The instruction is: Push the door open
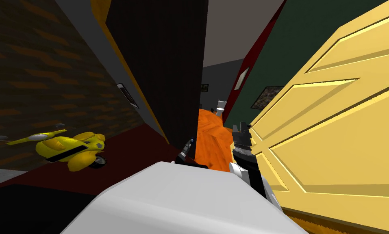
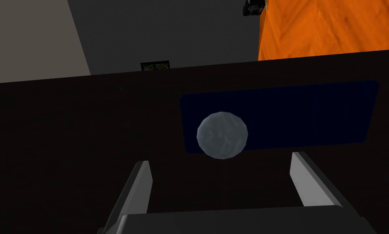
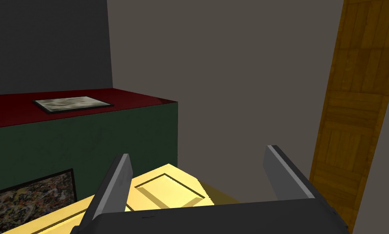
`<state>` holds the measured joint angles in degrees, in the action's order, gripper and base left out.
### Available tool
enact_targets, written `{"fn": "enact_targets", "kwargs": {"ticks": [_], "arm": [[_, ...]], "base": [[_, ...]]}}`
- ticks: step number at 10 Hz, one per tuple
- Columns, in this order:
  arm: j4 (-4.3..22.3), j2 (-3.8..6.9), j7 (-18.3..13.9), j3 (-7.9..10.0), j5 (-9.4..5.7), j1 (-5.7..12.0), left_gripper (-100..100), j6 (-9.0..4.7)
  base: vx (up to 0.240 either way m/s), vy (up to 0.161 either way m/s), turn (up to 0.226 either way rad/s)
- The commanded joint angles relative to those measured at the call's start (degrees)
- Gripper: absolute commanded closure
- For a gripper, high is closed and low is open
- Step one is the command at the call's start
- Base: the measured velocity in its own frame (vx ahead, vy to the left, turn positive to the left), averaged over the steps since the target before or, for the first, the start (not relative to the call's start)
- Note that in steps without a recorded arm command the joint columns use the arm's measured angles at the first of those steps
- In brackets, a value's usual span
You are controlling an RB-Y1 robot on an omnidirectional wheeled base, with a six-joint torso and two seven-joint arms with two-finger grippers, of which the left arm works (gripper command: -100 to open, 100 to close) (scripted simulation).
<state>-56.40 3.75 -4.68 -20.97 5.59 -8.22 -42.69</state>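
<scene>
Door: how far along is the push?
Done: a gap between the dark door and the yellow door shows orange floor. In hand: open left end effector faces the dark door's knob; open right end effector beside the yellow door. Left: widening, probably.

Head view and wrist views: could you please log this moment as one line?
left gripper open, facing round grey knob on dark door | right gripper open, at yellow panelled door

The right gripper [image 3: 198,162] is seen in the foreground with its fingers spread apart, and a yellow panelled door [image 3: 169,191] is framed between them. Behind the door a dark green wall [image 3: 88,138] is shown, with a framed picture [image 3: 31,199] hung on it beside one finger. A brown wooden strip [image 3: 352,122] is seen beyond the other.
</scene>
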Motion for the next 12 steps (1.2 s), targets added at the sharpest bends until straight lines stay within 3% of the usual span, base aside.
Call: {"fn": "enact_targets", "kwargs": {"ticks": [1, 3, 4, 9, 12], "arm": [[0.62, -0.35, 0.09, 0.28, -0.11, 0.35, -100, -0.21], [0.59, -0.39, 0.08, 0.30, -0.12, 0.35, -100, -0.17], [0.59, -0.39, 0.08, 0.30, -0.12, 0.35, 100, -0.17], [0.59, -0.39, 0.08, 0.30, -0.12, 0.35, 100, -0.17], [1.36, 0.31, 0.70, 2.26, -0.88, 0.88, 100, 0.07]], "base": [[0.168, -0.078, -0.022], [0.107, -0.041, -0.008], [-0.010, 0.003, 0.009], [-0.011, 0.004, -0.003], [0.128, -0.090, 0.047]]}}
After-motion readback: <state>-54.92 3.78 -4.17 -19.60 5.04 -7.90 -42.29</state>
